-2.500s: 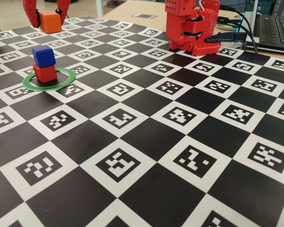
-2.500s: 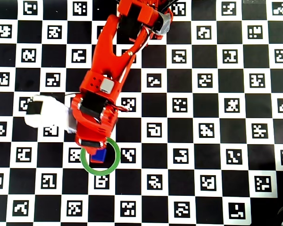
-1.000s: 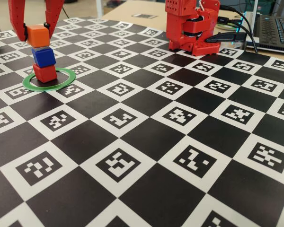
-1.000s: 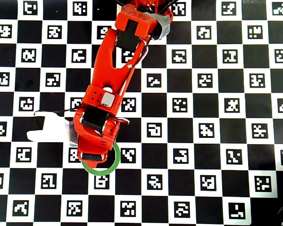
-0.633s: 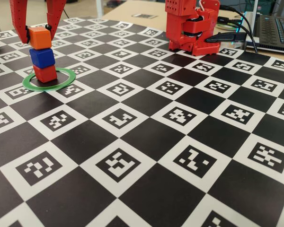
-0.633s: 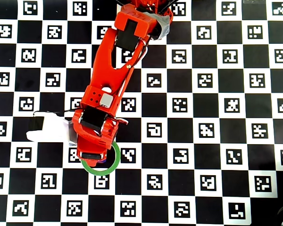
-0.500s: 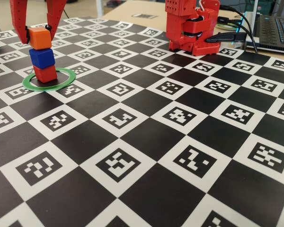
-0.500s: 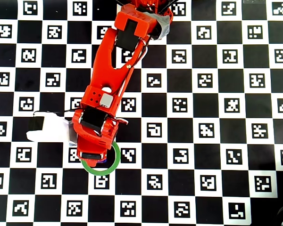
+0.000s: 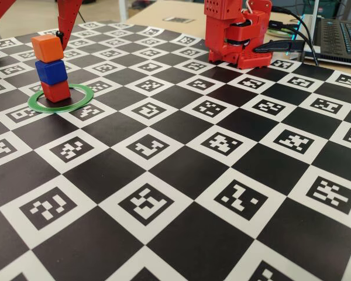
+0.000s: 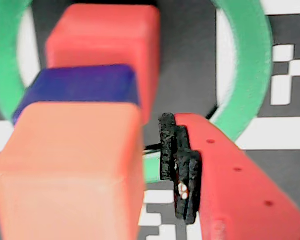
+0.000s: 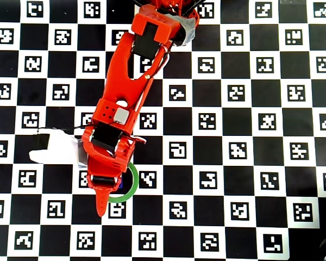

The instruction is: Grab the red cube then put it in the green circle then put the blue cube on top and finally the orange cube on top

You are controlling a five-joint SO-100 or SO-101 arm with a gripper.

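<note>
orange cube point(image 9: 47, 48) on blue cube point(image 9: 51, 71); on red cube point(image 9: 56, 91); inside green circle point(image 9: 81, 102)

No words, brands or numbers can be read anywhere. The checkered board point(image 9: 181, 170) carries only square black-and-white marker patterns in its white fields — machine codes, not letters — on every side of the green circle point(image 9: 82, 100). The cubes' faces are plain.

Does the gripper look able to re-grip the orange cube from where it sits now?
Probably yes. The gripper is open with fingers either side of the orange cube, which tops the blue cube; nothing visible blocks closing.
</note>
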